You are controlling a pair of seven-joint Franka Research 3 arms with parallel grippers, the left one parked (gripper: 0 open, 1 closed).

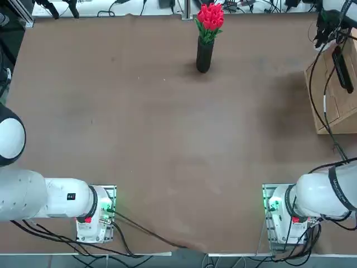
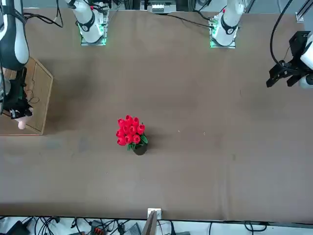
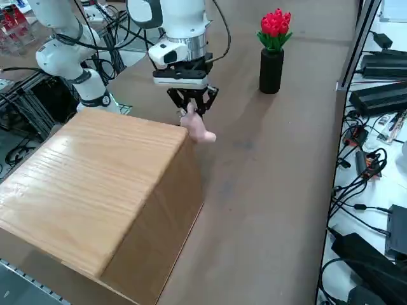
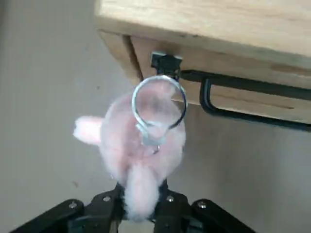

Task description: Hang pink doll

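Pink plush doll [image 4: 141,145], clamped in the right gripper [image 4: 141,204], hovers with its metal ring [image 4: 159,104] near the wooden box's black hook [image 4: 214,104]; hanging remains.

A brown table [image 1: 167,139] fills the scene. A wooden box [image 3: 95,184] stands at its right edge. A black vase [image 1: 204,54] with red tulips [image 1: 210,17] stands at the far side. Cables [image 3: 375,190] and black boxes [image 3: 381,98] lie beyond the far edge.
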